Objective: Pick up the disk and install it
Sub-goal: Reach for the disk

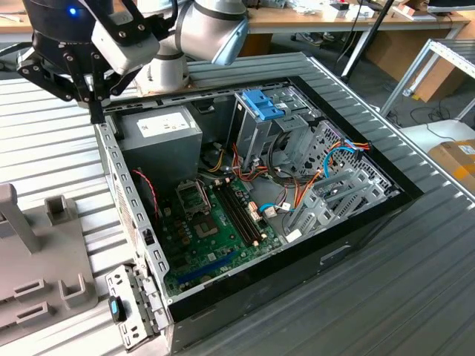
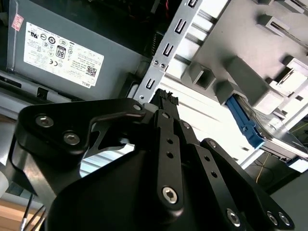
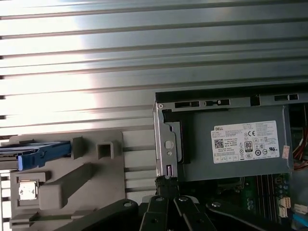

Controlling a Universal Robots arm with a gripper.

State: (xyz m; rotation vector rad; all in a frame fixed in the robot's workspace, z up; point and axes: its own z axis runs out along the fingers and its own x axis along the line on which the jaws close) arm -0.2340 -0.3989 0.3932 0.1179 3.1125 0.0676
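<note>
Exterior view coverage is dominated by a ribbed metal table [image 1: 415,289], on which an open computer case [image 1: 334,256] is laid flat with its motherboard [image 1: 215,230] exposed. A grey box [image 1: 159,137] with a white label is mounted in the case corner toward the exterior view's left, and a drive cage [image 1: 256,137] topped by a blue clip [image 1: 261,102] is seated near the middle. A grey fixture [image 1: 37,252] is placed on the table outside the case, at the exterior view's left. The disk [image 3: 43,155] is held on edge in this fixture, as seen in the first wrist view; its blue rail [image 2: 243,120] is also seen in the second wrist view, tucked under a fixture block. The gripper [image 1: 96,111] is suspended over the case edge beside the grey box, well apart from the disk. Its fingers are brought fully together, and nothing is gripped between them.
</note>
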